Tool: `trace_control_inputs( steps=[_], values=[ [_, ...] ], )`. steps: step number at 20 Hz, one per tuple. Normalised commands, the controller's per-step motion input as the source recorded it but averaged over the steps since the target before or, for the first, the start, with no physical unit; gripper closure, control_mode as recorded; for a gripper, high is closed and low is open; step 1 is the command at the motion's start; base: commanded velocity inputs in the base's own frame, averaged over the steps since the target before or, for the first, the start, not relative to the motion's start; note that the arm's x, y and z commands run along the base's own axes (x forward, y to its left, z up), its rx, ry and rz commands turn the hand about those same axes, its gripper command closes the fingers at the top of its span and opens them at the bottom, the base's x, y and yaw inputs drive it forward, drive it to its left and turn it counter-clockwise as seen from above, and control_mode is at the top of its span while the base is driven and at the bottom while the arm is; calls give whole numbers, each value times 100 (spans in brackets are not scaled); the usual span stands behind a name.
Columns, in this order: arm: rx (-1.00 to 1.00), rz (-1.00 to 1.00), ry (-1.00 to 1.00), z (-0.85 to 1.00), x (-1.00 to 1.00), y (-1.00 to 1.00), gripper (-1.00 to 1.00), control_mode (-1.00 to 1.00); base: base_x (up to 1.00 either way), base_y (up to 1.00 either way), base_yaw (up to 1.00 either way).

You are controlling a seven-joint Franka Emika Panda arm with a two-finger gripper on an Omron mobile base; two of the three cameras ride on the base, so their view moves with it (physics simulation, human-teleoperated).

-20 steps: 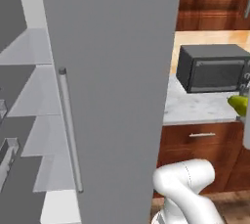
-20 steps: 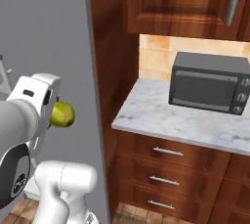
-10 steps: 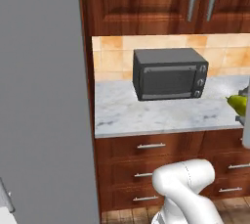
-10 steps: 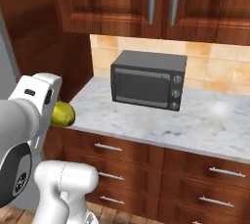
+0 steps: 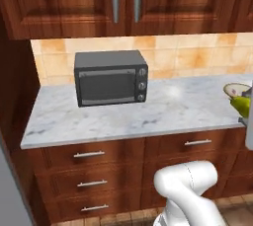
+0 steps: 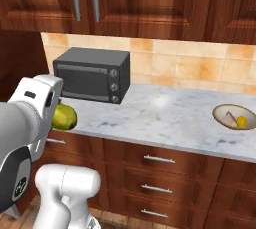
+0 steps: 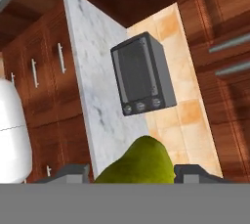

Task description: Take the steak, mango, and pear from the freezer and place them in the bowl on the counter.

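Observation:
My gripper (image 7: 133, 171) is shut on the pear (image 7: 139, 162), a yellow-green fruit wedged between both dark fingertips (image 7: 73, 171). From the right base view the pear (image 6: 64, 117) juts out beside my white hand, left of the counter (image 6: 165, 118) and about level with its top. In the left base view the pear (image 5: 242, 104) pokes in at the right edge, just below the bowl (image 5: 236, 89). The tan bowl (image 6: 235, 117) sits far right on the marble and holds the pinkish steak (image 6: 229, 118) and the orange mango (image 6: 242, 121). The freezer's grey side (image 5: 6, 190) shows at the lower left.
A dark toaster oven (image 5: 110, 77) stands on the left part of the counter (image 5: 163, 111), against the tiled wall. Wooden wall cabinets (image 6: 150, 3) hang above. Brown drawers with metal handles (image 6: 160, 159) run below the marble between oven and bowl.
The whole picture has swung from the freezer door to the counter, so the camera moved. The pear stays gripped in the same place by my hand. The bowl has come into view.

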Motion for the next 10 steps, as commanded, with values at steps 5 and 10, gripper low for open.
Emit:
trace_control_inputs(
  steps=[5,10],
  values=[
    [0,0,0,0,0,0,100,100,26,-100,-1],
    [0,0,0,0,0,0,100,100,43,-100,0]
  ],
)
